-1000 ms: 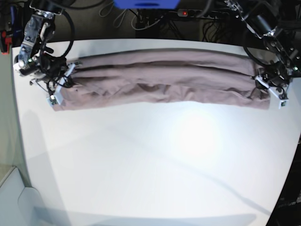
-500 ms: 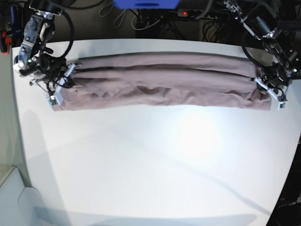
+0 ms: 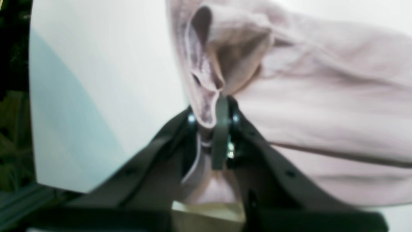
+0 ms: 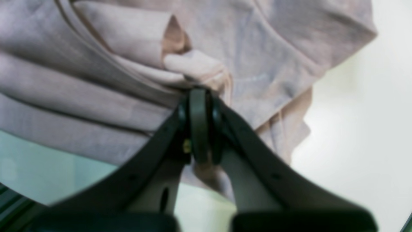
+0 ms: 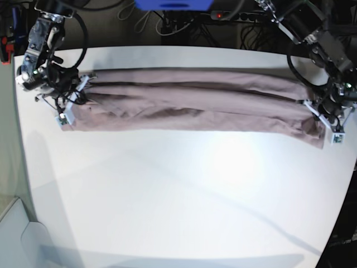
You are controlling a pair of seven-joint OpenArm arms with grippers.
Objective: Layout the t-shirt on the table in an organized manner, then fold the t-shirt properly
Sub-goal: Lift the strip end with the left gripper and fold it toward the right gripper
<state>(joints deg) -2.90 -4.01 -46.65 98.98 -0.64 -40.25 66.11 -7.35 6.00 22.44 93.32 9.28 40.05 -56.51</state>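
Observation:
The mauve-pink t-shirt lies as a long, narrow folded band across the far half of the white table. My left gripper is at the band's right end, shut on a bunched hem of the t-shirt, which shows in the left wrist view pinched between the dark fingers. My right gripper holds the left end. In the right wrist view its gripper is shut on gathered folds of the t-shirt. The shirt's right end slopes slightly toward the front.
Behind the table's far edge run dark cables and a power strip, with a blue object at the top. A pale box corner sits off the table's front left. The table's right edge runs close to my left gripper.
My left gripper has closed on the shirt's right end and pulled it outward and toward the front. The band's right end is now higher and slopes toward the front. The right gripper has stayed put.

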